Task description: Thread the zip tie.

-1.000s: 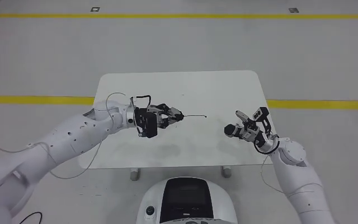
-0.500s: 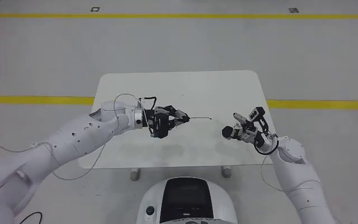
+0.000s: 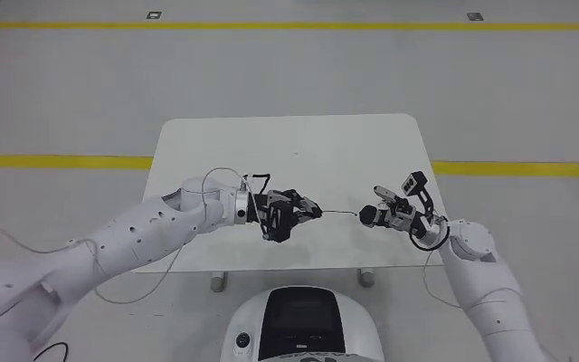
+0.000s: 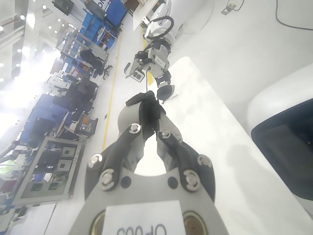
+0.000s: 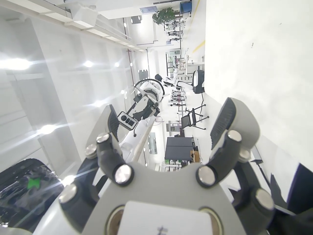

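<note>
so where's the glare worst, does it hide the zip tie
left wrist view: bright haze washes out the hall, but the zip tie reads dark against the floor; right wrist view: ceiling lamps flare into streaks; top view: even light

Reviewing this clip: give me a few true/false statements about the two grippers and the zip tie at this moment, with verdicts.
1. The left gripper is shut on the zip tie. True.
2. The right gripper is clamped on the tie's free end. False: it is wide open, with nothing in its gap.
3. The zip tie lies flat on the table. False: the left gripper holds it, and its strap points toward the right gripper.
4. In the top view, both grippers are over the white table. True.
</note>
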Robot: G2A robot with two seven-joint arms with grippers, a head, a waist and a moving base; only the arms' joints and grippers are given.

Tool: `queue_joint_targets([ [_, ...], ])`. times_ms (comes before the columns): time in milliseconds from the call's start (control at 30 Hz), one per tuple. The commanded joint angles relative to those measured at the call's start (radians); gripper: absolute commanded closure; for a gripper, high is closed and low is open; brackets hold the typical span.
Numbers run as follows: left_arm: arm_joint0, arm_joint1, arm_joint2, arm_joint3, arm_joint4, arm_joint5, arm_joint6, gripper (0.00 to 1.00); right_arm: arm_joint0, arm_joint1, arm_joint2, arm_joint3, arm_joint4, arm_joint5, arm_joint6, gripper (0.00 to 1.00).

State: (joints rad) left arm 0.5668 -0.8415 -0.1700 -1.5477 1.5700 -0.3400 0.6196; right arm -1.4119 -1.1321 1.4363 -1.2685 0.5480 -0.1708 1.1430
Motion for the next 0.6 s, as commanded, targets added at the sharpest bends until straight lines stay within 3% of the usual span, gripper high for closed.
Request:
queue_joint_targets([
  [0,0.003,-0.004,0.0,0.001,0.0,0.0,-0.01,1.0,-0.006,0.001,-0.002,-0.001,0.006,-0.001,0.01,0.0],
  [400,-0.001,-0.007,0.0,0.001,0.0,0.0,-0.019,1.0,-0.021,0.006,-0.006,-0.023,-0.013,-0.015,0.035,0.0],
  [567,0.004,-0.011,0.0,-0.035,0.0,0.015,-0.11,1.0,-0.02,0.003,-0.023,-0.03,0.028,0.008,0.04,0.0],
])
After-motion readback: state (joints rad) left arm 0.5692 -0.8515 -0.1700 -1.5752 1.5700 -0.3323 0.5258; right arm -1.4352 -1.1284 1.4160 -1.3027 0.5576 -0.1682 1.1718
